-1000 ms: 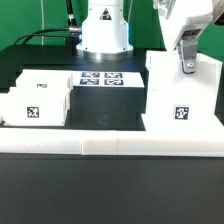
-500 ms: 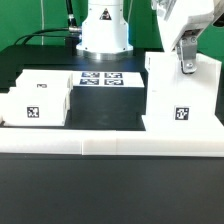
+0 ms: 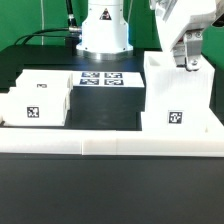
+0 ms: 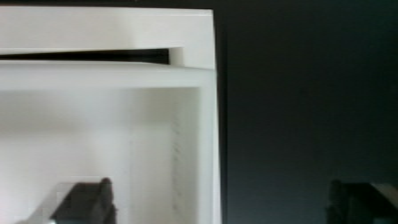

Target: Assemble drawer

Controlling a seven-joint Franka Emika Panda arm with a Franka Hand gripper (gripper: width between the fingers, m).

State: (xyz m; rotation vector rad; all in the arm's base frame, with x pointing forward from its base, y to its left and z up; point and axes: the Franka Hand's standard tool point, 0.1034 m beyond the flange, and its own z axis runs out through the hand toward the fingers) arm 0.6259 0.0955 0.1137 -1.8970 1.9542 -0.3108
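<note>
Pincer (image 3: 187,63) spread wide, straddling upper wall of drawer case (image 3: 178,100), not clamping.

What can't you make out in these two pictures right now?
Exterior view: gripper too small to show contact with the case.
Exterior view: trays blend white on white; their boundary is unclear.
Wrist view: case blurred and cut off by the frame edges; which wall shows is unclear.

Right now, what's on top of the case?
Only the gripper, open, its fingers straddling a wall of the case. Nothing else rests there. The gripper covers the rim under it; the inside is unclear.
</note>
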